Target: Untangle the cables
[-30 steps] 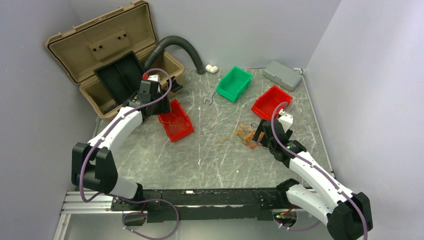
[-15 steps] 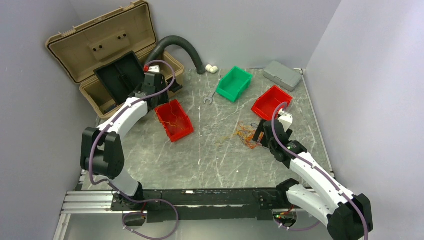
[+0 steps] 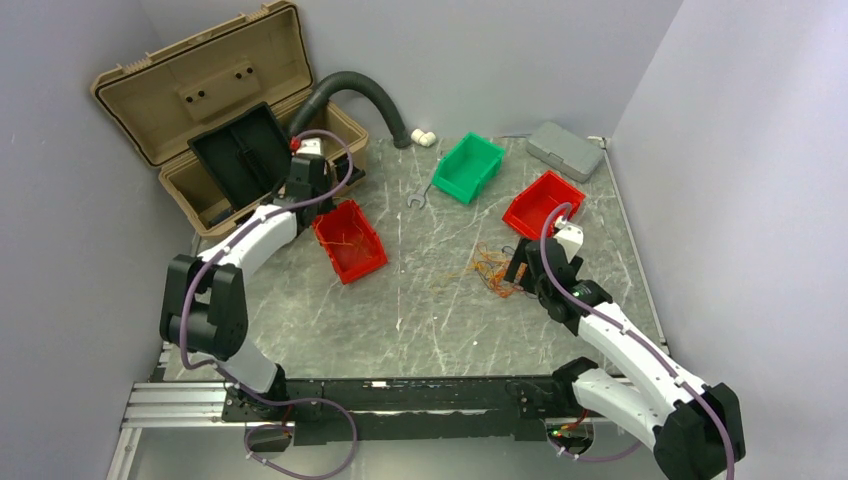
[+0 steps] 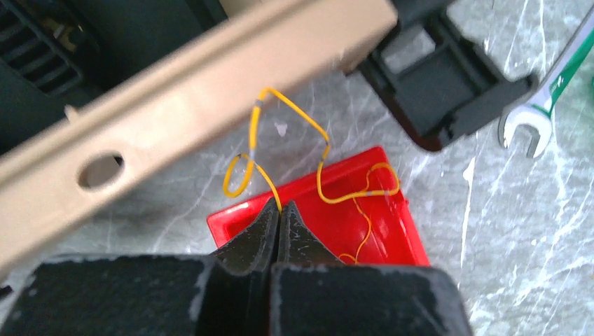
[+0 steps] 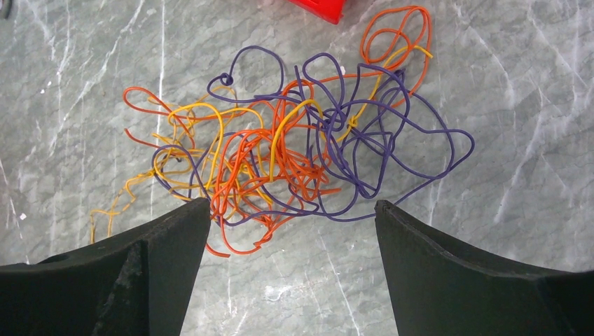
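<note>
A tangle of cables in orange, yellow and purple lies on the marble table, right of centre. My right gripper hangs open just short of the tangle's near edge, with nothing between its fingers; it shows from above too. My left gripper is shut on a single yellow cable that loops up from its tips and trails down into a red bin. Seen from above, this gripper sits at the bin's far end, beside the toolbox. More thin strands lie in the bin.
An open tan toolbox with a black tray stands at the back left, a dark hose behind it. A green bin, a second red bin, a grey box and a wrench lie further back.
My left gripper has gone from open to shut, pinching the yellow cable, and the left arm has drawn back toward the toolbox. The right arm has hardly moved.
</note>
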